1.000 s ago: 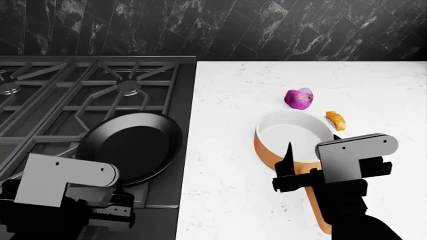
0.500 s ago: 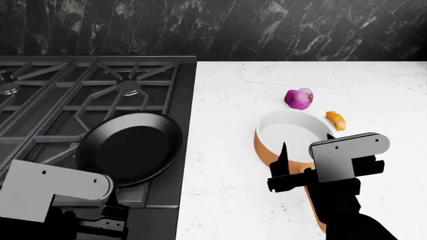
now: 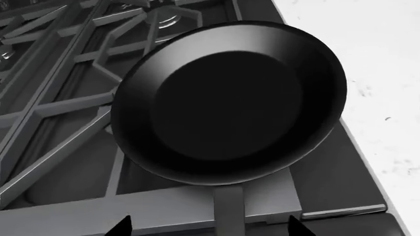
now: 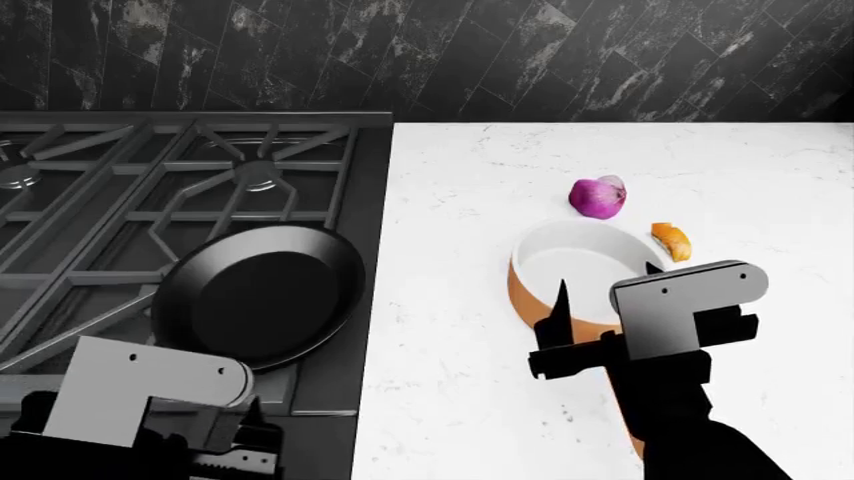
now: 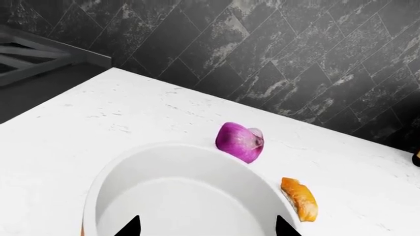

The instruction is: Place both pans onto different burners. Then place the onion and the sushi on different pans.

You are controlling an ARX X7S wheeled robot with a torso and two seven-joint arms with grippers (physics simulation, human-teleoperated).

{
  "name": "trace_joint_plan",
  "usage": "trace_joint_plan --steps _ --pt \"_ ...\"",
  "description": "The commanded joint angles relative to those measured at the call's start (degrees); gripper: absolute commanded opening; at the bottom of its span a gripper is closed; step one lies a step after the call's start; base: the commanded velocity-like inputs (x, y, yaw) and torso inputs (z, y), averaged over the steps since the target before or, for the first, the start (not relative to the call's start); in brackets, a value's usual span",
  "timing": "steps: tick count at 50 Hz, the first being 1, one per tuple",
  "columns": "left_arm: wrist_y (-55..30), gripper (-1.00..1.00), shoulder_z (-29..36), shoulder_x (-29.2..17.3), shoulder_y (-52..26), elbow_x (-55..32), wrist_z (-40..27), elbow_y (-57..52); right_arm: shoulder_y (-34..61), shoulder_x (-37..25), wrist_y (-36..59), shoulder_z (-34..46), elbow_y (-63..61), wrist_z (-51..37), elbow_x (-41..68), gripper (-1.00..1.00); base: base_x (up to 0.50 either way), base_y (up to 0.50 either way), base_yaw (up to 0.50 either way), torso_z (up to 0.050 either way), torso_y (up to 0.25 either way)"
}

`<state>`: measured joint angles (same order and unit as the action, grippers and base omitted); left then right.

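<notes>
Looking down from the head camera, we see the black frying pan (image 4: 259,295) resting on the grate of the stove (image 4: 160,190), over the near right burner, close to the stove's edge beside the white desk (image 4: 454,400). Our left tool (image 4: 247,440) sits low at the near edge of the stove, just short of the pan. From the left wrist camera the frying pan (image 3: 229,101) fills the view, its thin handle (image 3: 228,211) running between the two dark fingertips (image 3: 123,227), which stand wide apart and touch nothing.

On the desk, the orange saucepan (image 4: 581,275) stands upright with its white inside showing. Our right tool (image 4: 603,330) hangs over its near rim and the start of its tan handle; its fingertips (image 5: 131,226) show spread at either side of the saucepan (image 5: 184,196) in the right wrist view, holding nothing that we can see.

Beyond the saucepan lies the purple onion (image 4: 598,197), near the far rim but apart from it in the head view. The small orange sushi (image 4: 671,241) lies just beside the saucepan's right rim. In the right wrist view the onion (image 5: 240,142) and sushi (image 5: 299,198) sit close to each other.
</notes>
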<state>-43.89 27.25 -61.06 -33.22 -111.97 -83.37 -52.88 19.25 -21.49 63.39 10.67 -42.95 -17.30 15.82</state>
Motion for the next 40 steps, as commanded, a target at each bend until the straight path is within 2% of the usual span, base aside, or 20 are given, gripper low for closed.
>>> trace_joint_plan --steps 1,28,29,40 --pt "0.14 1.00 1.55 2.01 1.75 3.31 2.81 2.45 -0.69 -0.02 -0.58 0.68 1.94 0.73 0.96 1.00 0.00 0.00 0.00 0.000 0.000" --pt "2.70 1.00 1.97 3.24 9.13 10.06 7.81 5.48 -1.15 -0.22 -1.64 0.64 2.80 0.48 1.26 1.00 0.00 0.00 0.00 -0.001 0.000" --pt "2.63 -1.00 2.02 3.26 9.11 10.15 7.77 5.37 -1.19 -0.25 -1.68 0.63 2.80 0.47 1.27 1.00 0.00 0.00 0.00 0.000 0.000" --pt "2.42 -1.00 1.90 2.77 8.23 10.19 6.40 4.54 -1.59 -0.36 -1.99 0.43 2.73 0.33 1.48 1.00 0.00 0.00 0.00 -0.002 0.000"
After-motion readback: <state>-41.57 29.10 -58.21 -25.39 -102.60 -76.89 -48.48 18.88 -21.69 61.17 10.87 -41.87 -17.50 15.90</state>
